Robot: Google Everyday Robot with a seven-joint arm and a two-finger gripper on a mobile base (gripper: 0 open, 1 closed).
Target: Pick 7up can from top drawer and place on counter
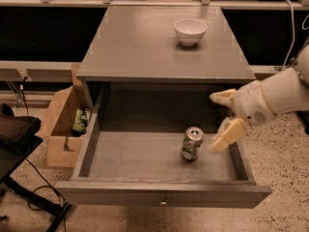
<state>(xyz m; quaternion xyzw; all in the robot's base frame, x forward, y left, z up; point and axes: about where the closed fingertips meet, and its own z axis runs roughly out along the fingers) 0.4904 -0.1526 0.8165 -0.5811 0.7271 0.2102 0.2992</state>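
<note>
Obs., camera view. Your hand (223, 119) hangs at the right side of the top drawer (135, 158), over the inner face of its right wall. It is released: the upper finger (221, 98) and the lower finger (228, 137) stand clearly spread, and nothing sits between them. The pale arm (285, 93) enters from the right edge of the view and slopes down-left to the hand.

7up can (192, 144): inside the drawer, on the drawer floor, right of centre and nearer the front panel than the back. It stands on its base with the pull-tab lid facing up. The lower finger is just beside it on its right; you can see a narrow gap between them, so there is no contact.

Drawer: pulled fully out below the table (135, 42), with the small knob (163, 203) at the middle of the front panel. The can is the only item in it.

Table: a white bowl (190, 31) rests on it, upright, toward the back right.

Surroundings: a cardboard box (60, 129) stands on the speckled floor (285, 178) left of the drawer, touching or nearly touching its left wall, with a green packet (79, 121) inside.
</note>
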